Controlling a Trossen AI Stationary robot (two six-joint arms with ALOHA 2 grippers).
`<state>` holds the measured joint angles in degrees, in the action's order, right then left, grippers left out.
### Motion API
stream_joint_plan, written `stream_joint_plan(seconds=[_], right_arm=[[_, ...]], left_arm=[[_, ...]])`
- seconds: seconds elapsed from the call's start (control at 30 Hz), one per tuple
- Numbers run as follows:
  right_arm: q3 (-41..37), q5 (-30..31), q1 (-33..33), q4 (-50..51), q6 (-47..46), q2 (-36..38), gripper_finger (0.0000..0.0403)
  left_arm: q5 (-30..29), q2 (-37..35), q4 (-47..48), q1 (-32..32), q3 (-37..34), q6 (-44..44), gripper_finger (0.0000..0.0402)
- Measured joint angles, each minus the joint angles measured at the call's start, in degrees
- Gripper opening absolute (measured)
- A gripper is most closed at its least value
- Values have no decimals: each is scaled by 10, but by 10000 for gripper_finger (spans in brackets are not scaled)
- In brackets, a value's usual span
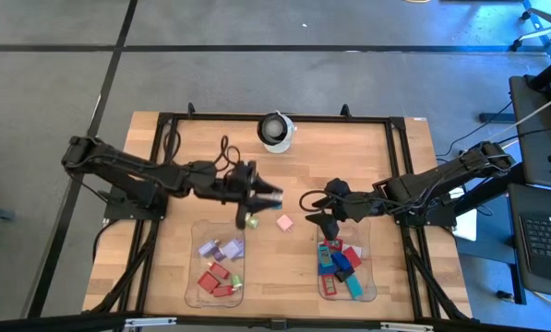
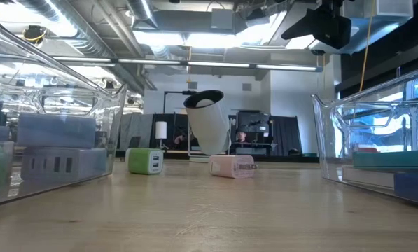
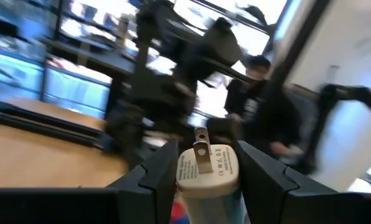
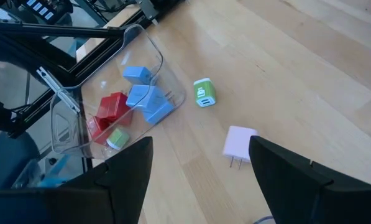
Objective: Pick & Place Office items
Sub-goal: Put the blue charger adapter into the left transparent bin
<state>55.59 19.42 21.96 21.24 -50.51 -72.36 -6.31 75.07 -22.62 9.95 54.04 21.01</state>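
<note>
Your left gripper [image 1: 273, 195] is hanging above the wooden counter [image 1: 349, 157], jaws pinching a white charger block [image 3: 206, 169]. Your right gripper [image 1: 317, 221] is hovering with jaws spread above the pink block [image 4: 239, 144]; the green block [image 4: 204, 92] is lying nearby. A person [image 3: 260, 99] is sitting beyond.

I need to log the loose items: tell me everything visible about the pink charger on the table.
The pink charger is a small pale pink plastic block with two metal prongs at one end. It lies on its side on the bare wood table, between the two clear trays, near the green charger but apart from it. Nothing touches it.
</note>
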Motion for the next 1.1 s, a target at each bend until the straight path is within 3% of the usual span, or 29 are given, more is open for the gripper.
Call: stream_joint_plan(seconds=[0.17, 0.27, 0.53, 0.7, 0.83, 1.1], right_arm=[[0, 0, 0, 0, 1, 0, 270], [0, 0, 0, 0, 0, 0, 270], [0, 0, 0, 0, 1, 0, 270], [0, 0, 0, 0, 0, 0, 270], [0, 0, 0, 0, 0, 0, 270], [0, 31, 0, -2, 1, 0, 270]], left_arm=[[25, 0, 27, 51, 0, 40, 140], [41, 0, 92, 72, 0, 82, 140], [45, 0, 327, 130, 0, 310, 140], [44, 0, 388, 182, 0, 402, 140], [31, 1, 418, 223, 0, 437, 140], [-34, 42, 563, 269, -1, 489, 140]])
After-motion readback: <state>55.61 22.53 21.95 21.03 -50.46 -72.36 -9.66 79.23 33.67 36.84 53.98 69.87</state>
